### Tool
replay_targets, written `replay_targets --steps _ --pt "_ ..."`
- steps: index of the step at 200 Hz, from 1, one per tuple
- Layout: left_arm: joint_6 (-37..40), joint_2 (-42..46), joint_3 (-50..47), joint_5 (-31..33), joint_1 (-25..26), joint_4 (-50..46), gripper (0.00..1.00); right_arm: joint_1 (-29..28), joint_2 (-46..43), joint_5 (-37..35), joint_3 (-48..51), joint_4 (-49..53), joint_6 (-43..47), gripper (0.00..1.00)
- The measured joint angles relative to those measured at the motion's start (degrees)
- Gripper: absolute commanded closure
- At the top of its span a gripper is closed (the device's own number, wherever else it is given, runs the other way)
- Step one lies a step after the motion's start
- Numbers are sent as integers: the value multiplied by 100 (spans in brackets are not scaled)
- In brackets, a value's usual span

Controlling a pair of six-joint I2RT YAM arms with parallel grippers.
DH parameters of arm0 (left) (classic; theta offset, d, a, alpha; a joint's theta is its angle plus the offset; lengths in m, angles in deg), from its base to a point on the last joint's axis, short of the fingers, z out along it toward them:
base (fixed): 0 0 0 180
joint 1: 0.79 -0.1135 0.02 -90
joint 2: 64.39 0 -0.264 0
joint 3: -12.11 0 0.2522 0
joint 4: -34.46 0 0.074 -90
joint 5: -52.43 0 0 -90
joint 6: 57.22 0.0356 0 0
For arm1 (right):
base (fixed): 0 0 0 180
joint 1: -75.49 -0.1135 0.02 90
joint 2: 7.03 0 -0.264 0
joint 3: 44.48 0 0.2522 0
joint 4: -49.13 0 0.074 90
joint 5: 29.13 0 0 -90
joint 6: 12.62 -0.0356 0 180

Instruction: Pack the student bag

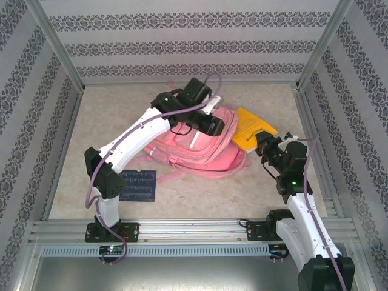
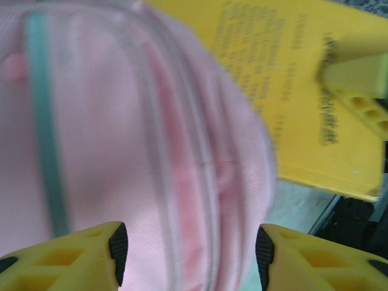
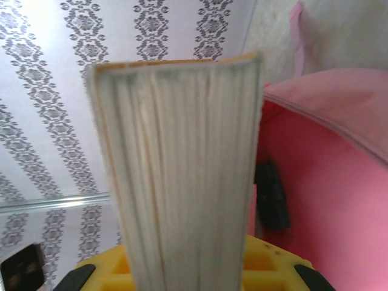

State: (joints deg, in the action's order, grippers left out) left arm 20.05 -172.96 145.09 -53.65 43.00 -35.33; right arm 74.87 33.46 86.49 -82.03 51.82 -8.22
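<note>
Most of the packing looks undone. The bag (image 1: 200,151) lies flat mid-table, pink with white trim, its zip seemingly open toward the right. The yellow book (image 1: 251,128) is at that mouth, not yet inside. A blue pad (image 1: 138,185) waits near the left arm. The right gripper (image 3: 188,273) clamps the book. The left gripper (image 2: 191,248) hovers over the bag, fingers wide, empty.

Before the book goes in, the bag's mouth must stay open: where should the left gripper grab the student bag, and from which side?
Probably the zip-edged lip at the mouth of the student bag, from above, one finger inside the gap. That lip is a thin raised fabric ridge, and the open left gripper hangs astride it. The yellow book is just beyond.
</note>
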Motion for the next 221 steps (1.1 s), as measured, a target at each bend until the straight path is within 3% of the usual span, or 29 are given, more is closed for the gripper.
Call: replay_targets --steps 29,55,121,165,193,221 --pt "247 -109 820 925 654 -326 37 -66 -33 -2 44 -205 -282 100" --pt "367 -341 1106 1390 785 -514 36 -66 -31 -2 136 -249 -391 100" --pt "396 -1429 1753 1681 839 -807 38 -66 -31 0 164 -251 -433 100" --pt "520 -1622 1921 1963 942 -833 69 -66 -31 2 170 -254 -455 100" --pt "570 -1714 1947 2041 940 -828 99 -66 -33 4 184 -251 -450 100" --pt "544 -1784 1956 1867 935 -831 100 -66 -48 7 282 -249 -448 100"
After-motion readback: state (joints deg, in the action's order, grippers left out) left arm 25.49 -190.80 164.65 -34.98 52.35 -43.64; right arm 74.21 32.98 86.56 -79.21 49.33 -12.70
